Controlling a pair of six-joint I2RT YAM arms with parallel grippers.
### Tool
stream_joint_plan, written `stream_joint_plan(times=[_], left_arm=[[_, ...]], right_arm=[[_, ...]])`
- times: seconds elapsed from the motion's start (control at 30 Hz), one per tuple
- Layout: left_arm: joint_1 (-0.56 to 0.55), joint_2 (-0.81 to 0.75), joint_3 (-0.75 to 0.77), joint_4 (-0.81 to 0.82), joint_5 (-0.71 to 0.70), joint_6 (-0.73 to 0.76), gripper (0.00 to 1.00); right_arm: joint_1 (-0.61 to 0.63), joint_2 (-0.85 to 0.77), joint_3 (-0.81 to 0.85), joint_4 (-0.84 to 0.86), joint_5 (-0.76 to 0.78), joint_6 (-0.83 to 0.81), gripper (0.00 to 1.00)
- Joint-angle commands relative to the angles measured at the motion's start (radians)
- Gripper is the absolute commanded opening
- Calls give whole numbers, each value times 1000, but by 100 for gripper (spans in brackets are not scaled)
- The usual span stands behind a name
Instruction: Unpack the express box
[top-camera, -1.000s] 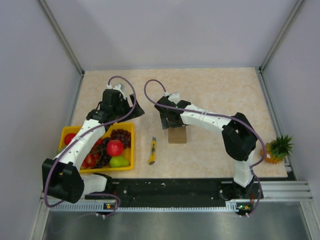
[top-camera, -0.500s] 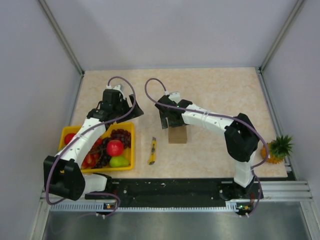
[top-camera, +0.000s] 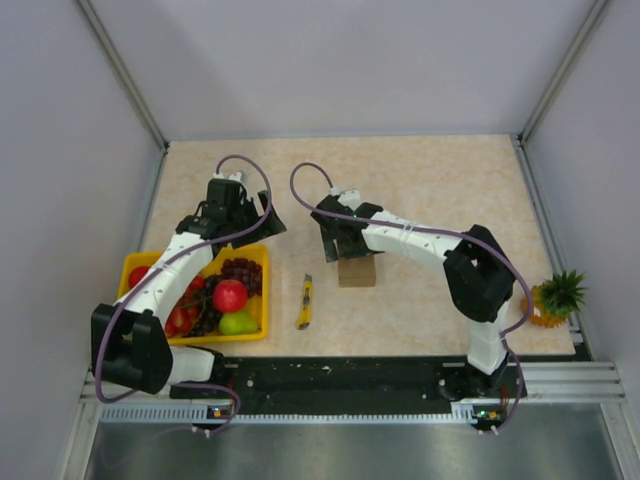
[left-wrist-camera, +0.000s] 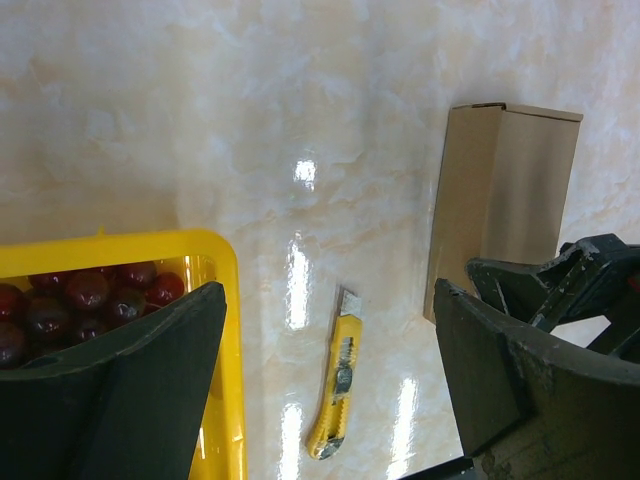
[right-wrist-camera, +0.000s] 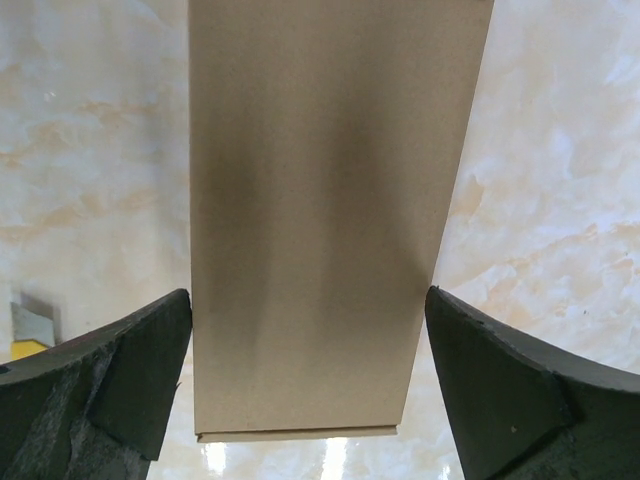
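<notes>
Right wrist view: my right jaws stand wide, one finger on each side of the express box (right-wrist-camera: 320, 210), which lies flat and closed on the bench (right-wrist-camera: 80, 150), near its middle. My left jaws, also wide and empty, hang over the yellow tray's (left-wrist-camera: 225, 330) corner, near the yellow knife (left-wrist-camera: 338, 400).

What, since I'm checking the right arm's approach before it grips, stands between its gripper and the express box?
Nothing visible. In the right wrist view the express box lies directly between the fingers of the open right gripper, its top bare. The yellow utility knife lies well aside.
</notes>
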Motion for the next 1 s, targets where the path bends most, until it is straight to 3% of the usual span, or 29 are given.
stream_joint_plan(times=[0.0,0.2,0.4,0.7,0.97], left_arm=[[5,4,6,8,11,17,88],[8,20,11,3,54,16,88],[8,32,8,20,117,14,88],[8,101,-32,123,344,-26,88],[2,218,-67,253,490,-125,87]], right_arm=[[-23,-6,-43,39,-20,-6,93],[-61,-70,-147,138,-130,-37,83],[-135,-199,-293,304,-436,-85,76],[-270,-308,-531,761,-989,-24,75],[-299,-208,-675,1235,-1235,186,76]])
